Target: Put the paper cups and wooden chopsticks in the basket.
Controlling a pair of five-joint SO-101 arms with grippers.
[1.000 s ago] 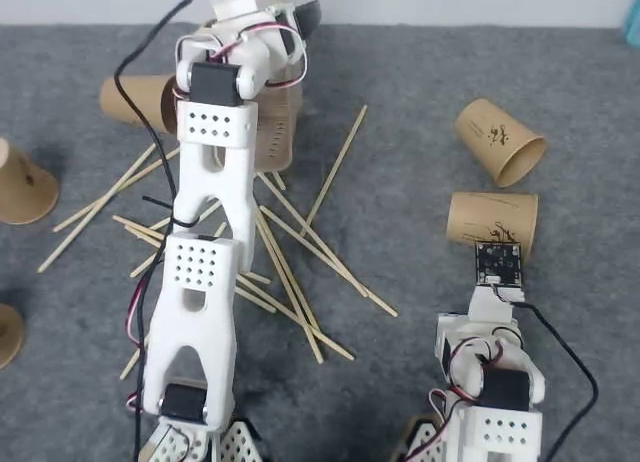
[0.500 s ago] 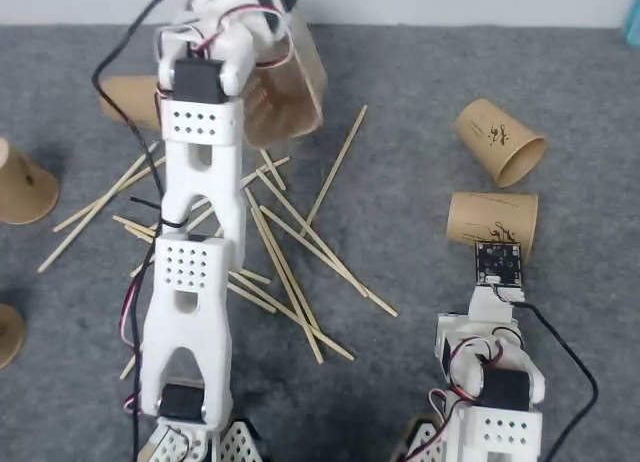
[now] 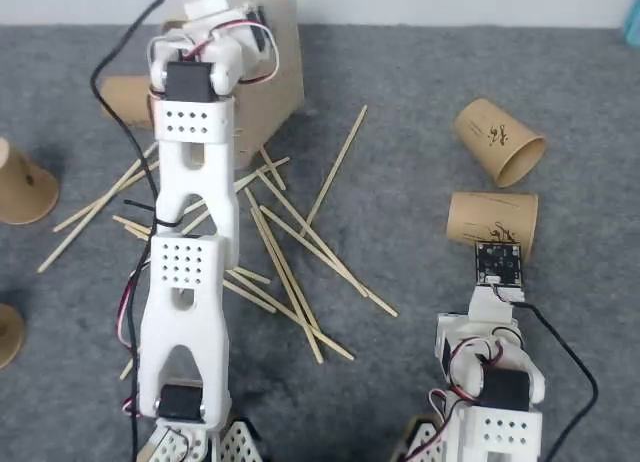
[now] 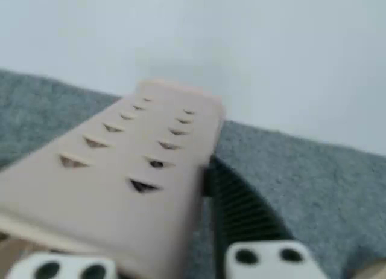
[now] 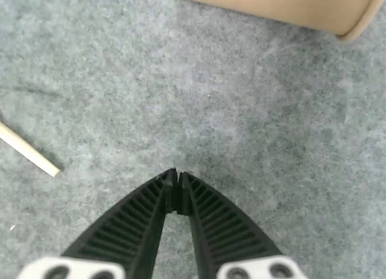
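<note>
A beige slotted basket (image 3: 272,70) hangs tilted at the far edge of the grey mat, and my left gripper (image 4: 207,173) is shut on its wall (image 4: 139,164); one black finger (image 4: 238,209) shows beside the wall. Wooden chopsticks (image 3: 290,244) lie scattered mid-mat. Two paper cups lie on their sides at the right, one (image 3: 499,140) farther off and one (image 3: 491,222) nearer. Another cup (image 3: 125,99) lies partly behind the left arm. My right gripper (image 5: 177,191) is shut and empty over bare mat, just short of the nearer cup (image 5: 283,4), with a chopstick end (image 5: 27,155) beside it.
Two more paper cups sit at the left edge, one (image 3: 24,186) upside down, one (image 3: 8,334) cut off by the edge. A pale wall borders the mat's far side. Bare mat lies between the chopsticks and the right cups.
The left arm has tilted the basket further, swinging slightly left. The right arm has not moved.
</note>
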